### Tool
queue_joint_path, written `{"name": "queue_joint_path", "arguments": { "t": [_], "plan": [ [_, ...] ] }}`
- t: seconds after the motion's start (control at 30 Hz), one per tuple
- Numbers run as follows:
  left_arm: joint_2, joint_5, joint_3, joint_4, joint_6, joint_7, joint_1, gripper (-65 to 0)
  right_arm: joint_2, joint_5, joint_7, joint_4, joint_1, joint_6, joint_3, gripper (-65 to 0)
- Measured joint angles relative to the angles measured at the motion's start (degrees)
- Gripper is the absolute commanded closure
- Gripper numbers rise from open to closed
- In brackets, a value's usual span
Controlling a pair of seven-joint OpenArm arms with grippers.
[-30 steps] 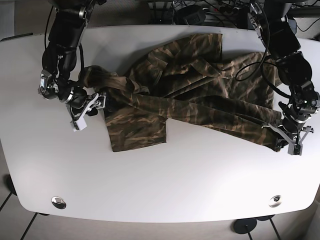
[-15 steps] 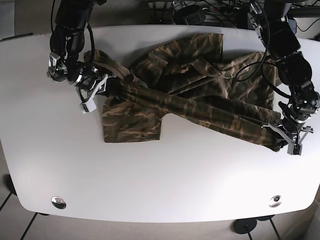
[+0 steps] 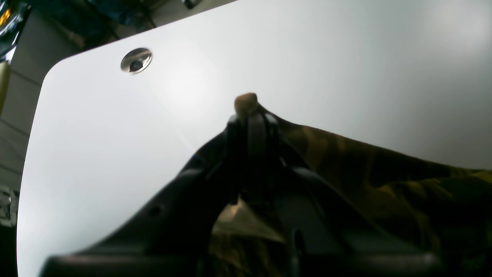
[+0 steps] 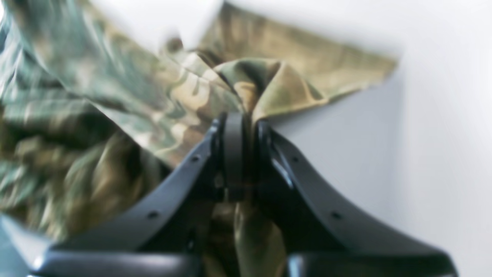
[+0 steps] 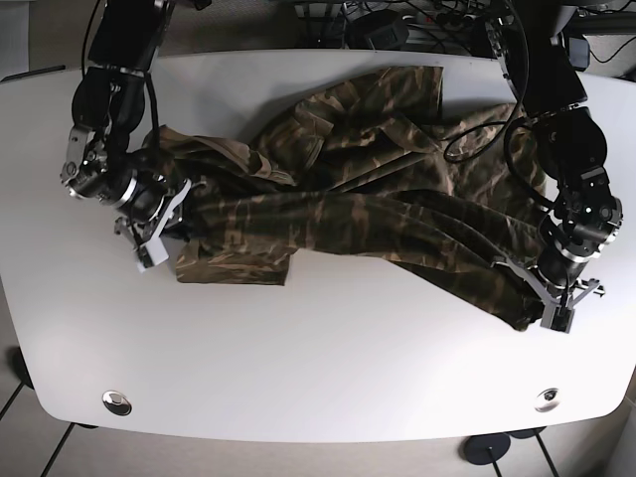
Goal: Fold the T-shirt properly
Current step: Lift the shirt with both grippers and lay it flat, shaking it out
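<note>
T-shirt point(image 5: 378, 189): camo, spread crumpled across upper and middle of the counter point(image 5: 328, 368) in base view, bunched ridge running left to lower right.
Handling: soft, light, limp by the look of it; sags and wrinkles wherever unsupported, likely drags on the counter rather than slides clean. No stiffness to hold a crease.
Where to hold: best guess hem corners or sleeve edges, pinched through a doubled fold so thin cloth does not slip out.
Right gripper point(image 5: 159, 234): at left of base view, pressed together on a fold of the shirt; wrist view shows cloth bunched between the pads point(image 4: 234, 154), blurred.
Left gripper point(image 5: 552, 298): at lower right of base view, pinching the shirt's lower right end; wrist view shows a nub of fabric poking past the closed tips point(image 3: 250, 123).
Shirt vs grippers: fabric strung between both, each holding an outer end; bulk lies above and between them.
Risk: thin pinch could slip if pulled taut.
</note>
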Motion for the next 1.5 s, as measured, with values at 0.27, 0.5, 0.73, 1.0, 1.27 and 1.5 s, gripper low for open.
{"name": "queue_joint_path", "arguments": {
  "t": [0.27,0.5,0.73,1.0,1.27,1.5],
  "plan": [
    [3.0,0.0,7.0,-5.3,0.2,3.8,-19.0,0.0,7.8,-0.6,-2.0,-16.4,27.5,-0.46,-2.6,-1.9],
    [4.6,0.2,7.2,-17.0,0.2,4.0,-39.2,0.0,12.2,0.0,-1.9,-26.5,51.6,-0.24,-11.7,-1.9],
    [2.0,-0.2,7.0,-21.8,0.2,3.4,-54.5,0.0,13.3,1.6,-0.8,-30.2,68.4,-0.22,-18.4,-1.9],
    [-1.6,0.1,6.3,-10.8,0.0,4.1,-37.5,0.0,12.7,2.4,-6.1,-12.6,53.2,0.00,-14.1,-1.9],
    [0.7,-0.3,-3.8,3.2,-0.4,3.8,-1.7,0.0,0.7,1.6,-9.8,8.2,11.3,0.04,-0.5,-1.9],
    [4.0,-0.2,-9.8,5.9,-6.2,3.3,13.6,0.0,-1.3,0.8,-9.3,17.0,-8.5,-0.39,2.0,-1.9]
  ]
}}
